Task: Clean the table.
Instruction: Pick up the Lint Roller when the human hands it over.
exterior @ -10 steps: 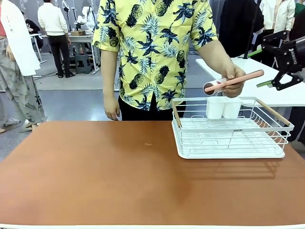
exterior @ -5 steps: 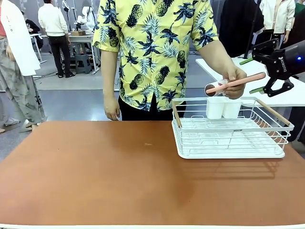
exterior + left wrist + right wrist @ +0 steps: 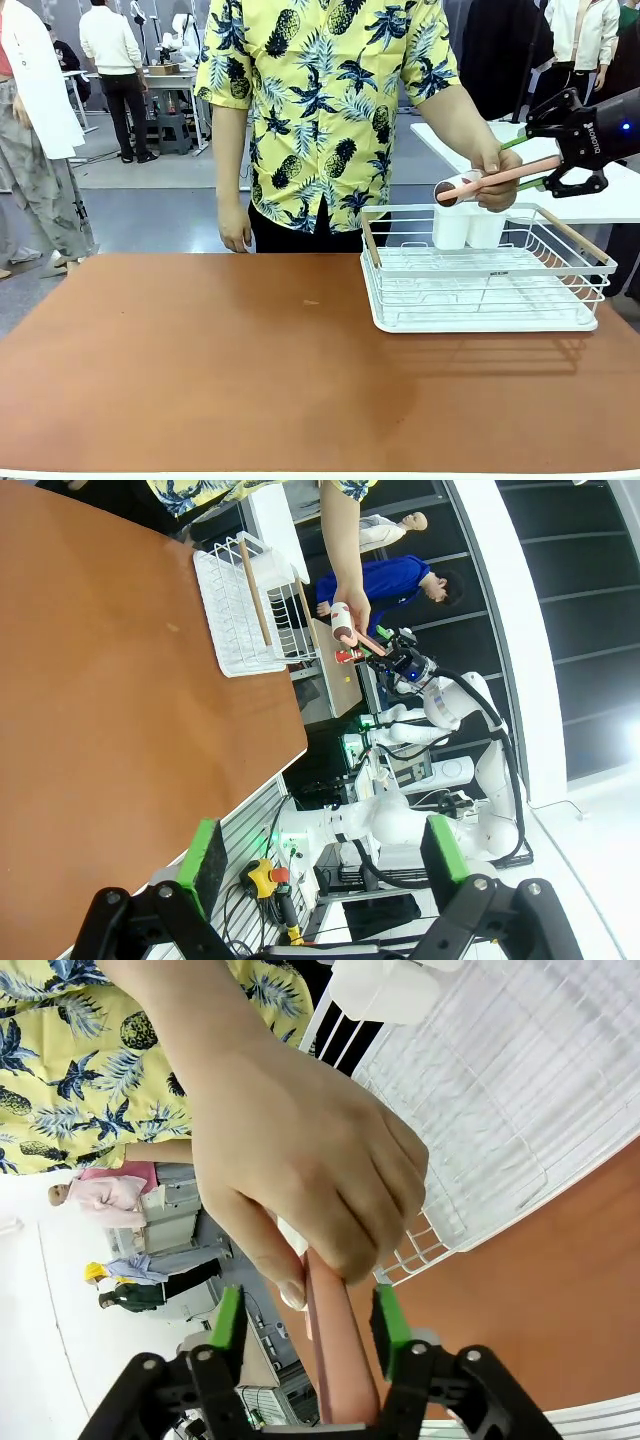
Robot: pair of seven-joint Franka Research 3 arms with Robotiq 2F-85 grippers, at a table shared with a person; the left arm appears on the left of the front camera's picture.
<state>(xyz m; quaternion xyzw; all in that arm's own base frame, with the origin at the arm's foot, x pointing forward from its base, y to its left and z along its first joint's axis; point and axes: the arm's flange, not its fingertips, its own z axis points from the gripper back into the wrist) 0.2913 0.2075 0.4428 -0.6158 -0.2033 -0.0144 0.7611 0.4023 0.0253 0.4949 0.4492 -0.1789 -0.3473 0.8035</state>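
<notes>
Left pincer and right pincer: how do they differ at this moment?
The black, green-padded right pincer straddles the long pink roller handle that the person's hand holds; the matching left pincer has nothing between its pads. The right pincer is raised by the far side of the white wire rack; the left pincer faces past the edge of the reddish-brown table. The left is open; the right is closing.

The table (image 3: 200, 380) lies wide open left and middle; a white rack (image 3: 480, 322) blocks far right, person's hand (image 3: 497, 178) above.
</notes>
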